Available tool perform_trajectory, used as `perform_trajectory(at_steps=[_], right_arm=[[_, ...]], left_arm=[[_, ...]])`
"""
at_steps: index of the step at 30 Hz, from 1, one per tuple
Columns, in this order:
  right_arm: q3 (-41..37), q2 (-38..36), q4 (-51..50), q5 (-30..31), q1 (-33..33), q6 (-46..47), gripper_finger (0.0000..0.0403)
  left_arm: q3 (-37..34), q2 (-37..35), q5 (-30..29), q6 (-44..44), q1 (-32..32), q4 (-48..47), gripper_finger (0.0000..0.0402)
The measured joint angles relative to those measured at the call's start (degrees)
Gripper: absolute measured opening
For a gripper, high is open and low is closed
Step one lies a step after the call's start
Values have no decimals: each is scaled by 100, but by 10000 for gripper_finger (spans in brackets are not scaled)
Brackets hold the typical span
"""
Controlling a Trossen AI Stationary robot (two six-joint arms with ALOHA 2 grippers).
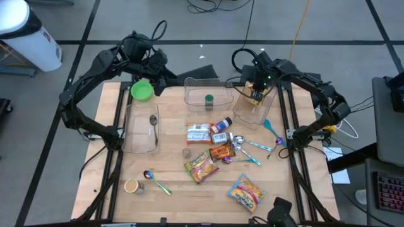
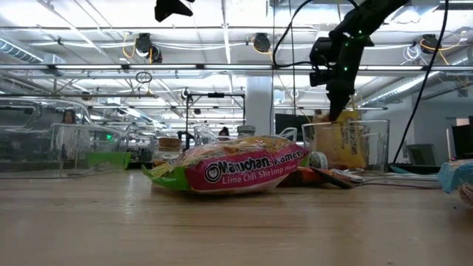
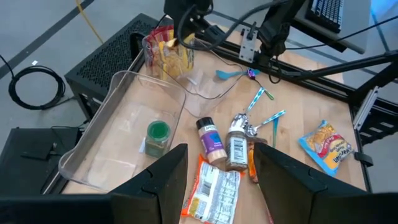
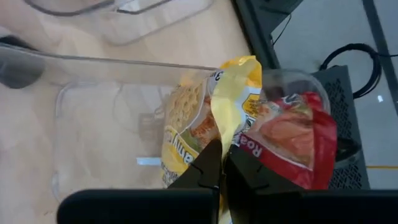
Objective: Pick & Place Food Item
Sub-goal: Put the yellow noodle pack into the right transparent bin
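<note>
While the wooden worktop (image 1: 170, 195) lies strewn with packets, spice jars and spoons, the action is at its far right corner, over the clear bin (image 1: 254, 108). Down into that bin hangs the yellow-and-red noodle packet (image 4: 249, 134), and the right pincer (image 4: 219, 169) has its fingers pressed together on the packet's top seam, pinching the crimped yellow edge. The packet dangles inside the bin walls; whether its bottom touches the floor of the bin, I can't tell. Across the worktop, the left pincer (image 3: 214, 177) waits high to the left of the middle bin, fingers spread, nothing between them. Now the packet itself: light, by the look of it, crinkly film around a brittle noodle block, so it swings and creases easily. That sealed seam is the right place to take it, flat and stiff enough for two fingers, where a squeeze on the belly would likely crack the noodles.
</note>
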Motion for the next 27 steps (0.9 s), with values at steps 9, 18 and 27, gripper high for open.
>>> perform_trajectory(at_steps=[9, 18, 27], right_arm=[[-180, -1, 617, 580, 253, -144, 0], [-551, -2, 977, 818, 391, 56, 0], [-564, -2, 1014, 883, 417, 54, 0]], left_arm=[[0, 0, -4, -2, 0, 24, 189], [0, 0, -4, -20, 0, 24, 188], [0, 0, -7, -20, 0, 24, 189]])
